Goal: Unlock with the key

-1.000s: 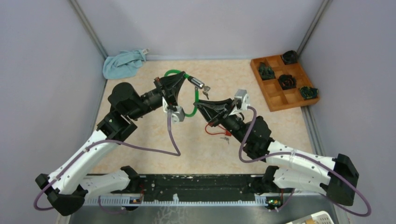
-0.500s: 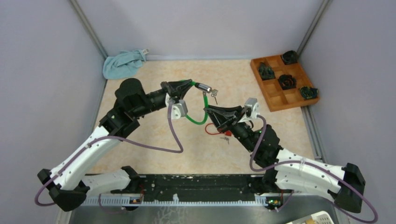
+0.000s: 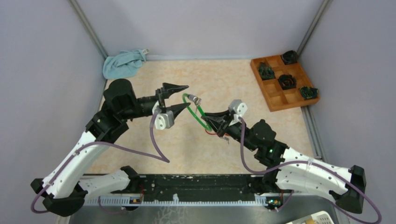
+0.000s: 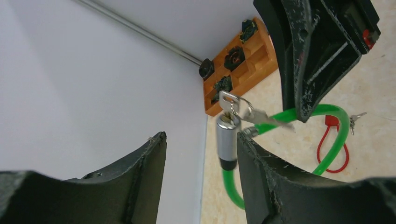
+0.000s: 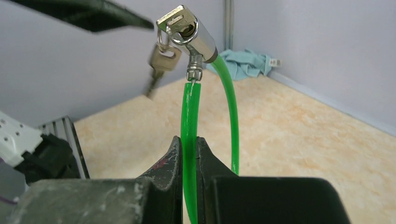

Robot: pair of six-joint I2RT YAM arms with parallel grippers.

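Note:
A green cable lock (image 3: 200,115) hangs in the air, and my right gripper (image 3: 211,121) is shut on its cable (image 5: 190,116). Its silver cylinder (image 3: 195,99) points up and right. A key (image 4: 229,103) sits in the cylinder's end (image 5: 170,16), and a second key (image 5: 161,61) dangles from the ring. The cable's metal ferrule (image 5: 194,71) meets the cylinder's side. My left gripper (image 3: 186,95) is open just left of the cylinder, which shows beside the right finger (image 4: 261,177) and is not held.
A red cable loop (image 3: 214,133) with small keys (image 3: 227,138) lies on the table under the right gripper. A wooden tray (image 3: 275,100) of dark objects stands at the back right. A blue cloth (image 3: 122,63) lies in the back left corner.
My left gripper has opened, let go of the green lock and moved nearer. The right gripper has carried the lock slightly left and nearer.

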